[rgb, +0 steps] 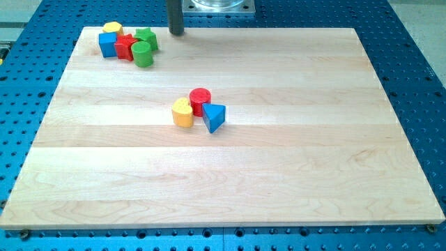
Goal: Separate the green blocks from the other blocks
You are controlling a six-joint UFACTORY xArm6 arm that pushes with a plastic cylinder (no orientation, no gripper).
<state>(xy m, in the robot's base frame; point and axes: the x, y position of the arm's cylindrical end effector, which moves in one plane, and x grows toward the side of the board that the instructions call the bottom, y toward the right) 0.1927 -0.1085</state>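
Observation:
A green cylinder (143, 54) and a green star-shaped block (147, 37) sit in a cluster at the board's top left. They touch a red star-shaped block (125, 47), a blue cube (107, 44) and a yellow hexagonal block (112, 28). My tip (177, 32) stands at the board's top edge, just right of the green star block and apart from it. Near the board's middle lie a yellow heart-shaped block (182, 112), a red cylinder (200, 101) and a blue triangle (214, 117), touching one another.
The wooden board (279, 160) lies on a blue perforated table (418, 63). The arm's metal base (219, 6) is at the view's top, behind the board's far edge.

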